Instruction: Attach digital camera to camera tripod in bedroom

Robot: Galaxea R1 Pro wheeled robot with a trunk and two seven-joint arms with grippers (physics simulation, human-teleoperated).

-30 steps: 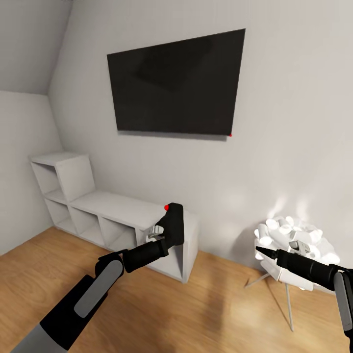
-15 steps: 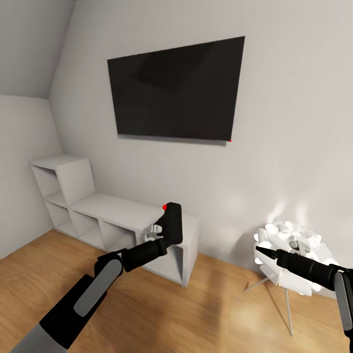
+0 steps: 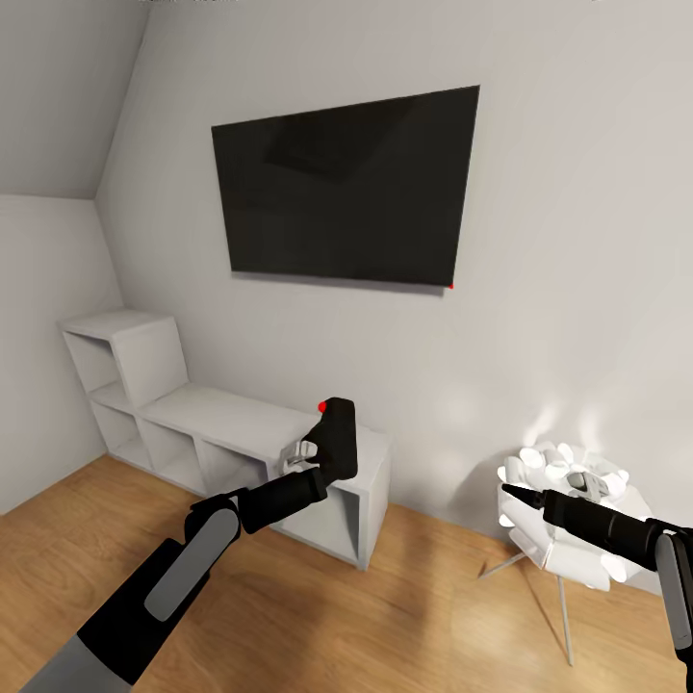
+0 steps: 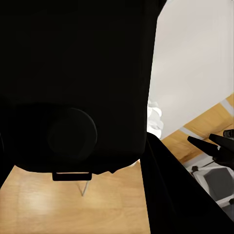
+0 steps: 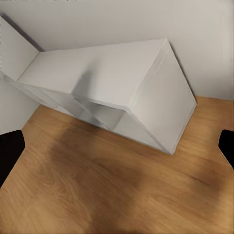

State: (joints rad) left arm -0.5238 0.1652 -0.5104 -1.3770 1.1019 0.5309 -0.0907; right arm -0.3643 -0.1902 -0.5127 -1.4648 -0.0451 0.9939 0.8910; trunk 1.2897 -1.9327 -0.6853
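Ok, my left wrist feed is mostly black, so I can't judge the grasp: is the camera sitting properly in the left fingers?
Observer: Yes. The left fingers grip the camera low down, with its red dot uppermost.
Operator: What's ahead of me?
Observer: A dark TV on the wall above a low cube shelf.
Operator: Is the right arm free?
Observer: The right fingers are apart with nothing between them, aimed at the shelf and floor.
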